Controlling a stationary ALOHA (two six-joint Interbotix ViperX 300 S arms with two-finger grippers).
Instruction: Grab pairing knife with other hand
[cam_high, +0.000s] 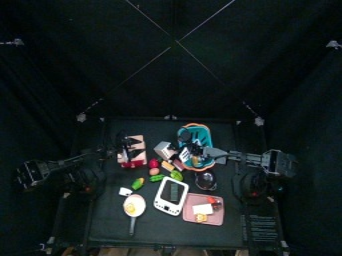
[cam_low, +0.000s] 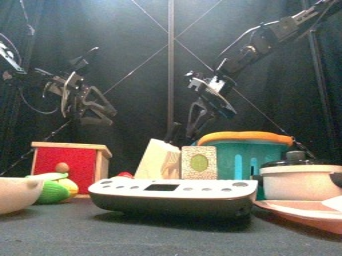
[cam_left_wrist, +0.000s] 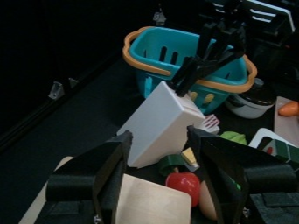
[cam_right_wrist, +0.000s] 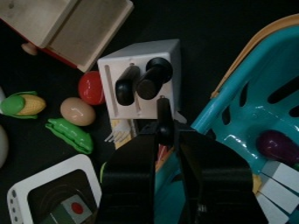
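The white wooden knife block (cam_right_wrist: 138, 77) stands just beside the teal plastic basket (cam_right_wrist: 260, 105), with a red tomato (cam_right_wrist: 93, 87) on its other side, and the white toy cooktop (cam_low: 171, 195) sits in front

Low in front sits a white toy cooktop, with a cream knife block (cam_low: 158, 160) and a small green-labelled box (cam_low: 199, 162) standing just behind it. The right gripper (cam_low: 210, 104) hangs above the block, its jaws too dark to read, a teal basket (cam_low: 251, 152) with an orange rim off to its right and a white pot (cam_low: 302, 180) in front of that. A red wooden box (cam_low: 72, 163) and a white frying pan sit far to the gripper's left, where the left arm (cam_low: 67, 92) hangs behind.
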